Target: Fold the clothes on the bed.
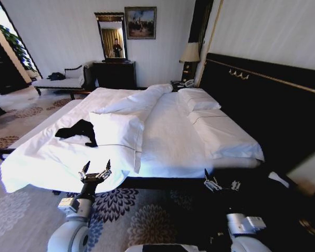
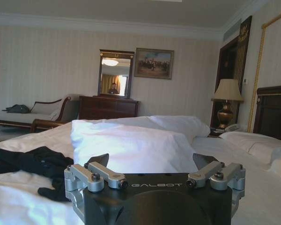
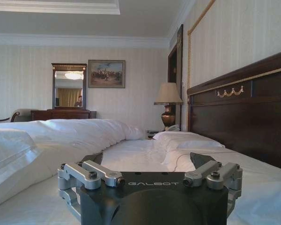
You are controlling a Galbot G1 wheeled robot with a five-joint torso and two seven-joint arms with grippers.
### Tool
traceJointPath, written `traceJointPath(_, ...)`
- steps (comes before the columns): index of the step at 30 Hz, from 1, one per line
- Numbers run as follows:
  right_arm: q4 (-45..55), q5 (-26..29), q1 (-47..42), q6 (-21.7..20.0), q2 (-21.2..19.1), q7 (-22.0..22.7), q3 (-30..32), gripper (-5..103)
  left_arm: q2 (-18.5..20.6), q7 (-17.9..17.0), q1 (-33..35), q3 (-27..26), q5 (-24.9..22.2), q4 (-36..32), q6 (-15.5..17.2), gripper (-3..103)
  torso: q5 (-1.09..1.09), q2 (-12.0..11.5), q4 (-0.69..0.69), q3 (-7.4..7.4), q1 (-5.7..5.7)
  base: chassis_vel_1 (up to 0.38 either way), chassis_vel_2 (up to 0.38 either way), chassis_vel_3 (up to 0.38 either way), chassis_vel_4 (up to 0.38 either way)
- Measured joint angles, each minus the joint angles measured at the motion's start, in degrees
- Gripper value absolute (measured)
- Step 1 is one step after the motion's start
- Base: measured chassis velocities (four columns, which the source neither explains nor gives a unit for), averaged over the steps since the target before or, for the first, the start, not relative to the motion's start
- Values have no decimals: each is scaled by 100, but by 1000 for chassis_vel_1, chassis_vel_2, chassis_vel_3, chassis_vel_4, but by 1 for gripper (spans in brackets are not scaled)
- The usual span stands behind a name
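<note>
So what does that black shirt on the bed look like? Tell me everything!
The black T-shirt is soft, floppy cloth, scrunched in a dark heap, not folded or spread flat. It lies on the white sheets of the bed, at the bed's left side, beside a white pillow. No lettering shows. Nothing holds it; the left gripper hovers nearer the robot.

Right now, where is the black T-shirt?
In the head view the black T-shirt lies crumpled on the bed, robot's left side, beside a white pillow.

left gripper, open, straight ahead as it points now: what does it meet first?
Probably the folded-back white duvet on the bed, dead ahead of the left gripper. The black T-shirt lies off to the side. Depth is unclear.
</note>
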Motion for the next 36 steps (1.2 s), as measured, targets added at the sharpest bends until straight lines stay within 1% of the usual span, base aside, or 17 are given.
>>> traceJointPath(13, -59, -57, 50, 47, 36, -43, -6, 100, 2, -6, -8, -21, 2, 44, -32, 100, 0, 0, 1, 0, -1, -161, 178, 165, -168)
traceJointPath(20, 21, 245, 124, 56, 41, -44, 76, 100, 11, -41, 56, -94, -1, 8, -66, 100, 1, 0, 1, 0, -1, -195, 175, 188, -176)
traceJointPath(23, 39, 443, 203, 141, -11, -44, 71, 100, -81, -65, 112, -95, 4, -32, -98, 100, -1, 0, -1, 0, 0, -181, 168, 169, -192)
traceJointPath(26, 40, 521, 307, 162, -34, -33, 53, 100, -168, -67, 118, -83, -39, -59, -147, 100, 0, 0, 0, 0, 0, -135, 163, 145, -137)
traceJointPath(29, 38, 525, 337, 186, -28, 34, 26, 100, -248, -83, 216, -131, -310, -118, -330, 100, 0, -2, 2, 2, 4, -52, 66, 56, -55)
traceJointPath(31, 62, 549, 295, 221, -26, 72, -13, 100, -264, -67, 332, -213, -596, -203, -449, 100, 0, -1, 1, 1, 2, 0, 0, 0, 0)
traceJointPath(36, 79, 432, 249, 321, -13, 36, -84, 100, -282, 17, 476, -400, -761, -288, -543, 100, 1, 3, -1, -3, -8, 0, 0, 0, 0)
